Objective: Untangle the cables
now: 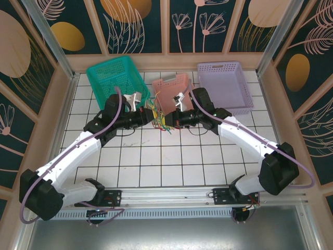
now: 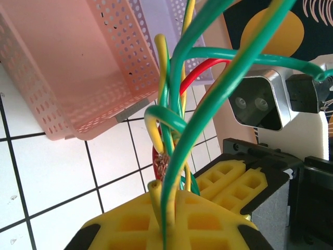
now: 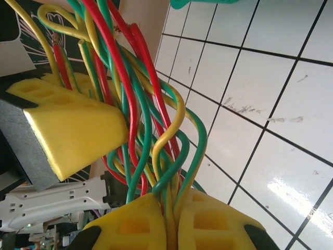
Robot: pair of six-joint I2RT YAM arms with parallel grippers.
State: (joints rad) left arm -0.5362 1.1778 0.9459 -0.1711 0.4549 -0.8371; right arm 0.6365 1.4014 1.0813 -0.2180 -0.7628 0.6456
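Note:
The cables (image 1: 161,122) are a tangled bunch of thin green, yellow and red wires held above the white tiles at the table's middle, between my two grippers. My left gripper (image 1: 151,116) comes in from the left. In the left wrist view, the left gripper (image 2: 167,211) has its yellow jaws shut on green and yellow strands of the cables (image 2: 177,125). My right gripper (image 1: 170,120) comes in from the right. Its jaws (image 3: 170,221) are pressed together on several strands of the cables (image 3: 140,120). The two grippers are almost touching.
A pink basket (image 1: 169,83) sits directly behind the grippers, very close to them. A green basket (image 1: 106,66) stands at the back left and a lilac basket (image 1: 218,66) at the back right. Open white tiles stretch toward the near edge.

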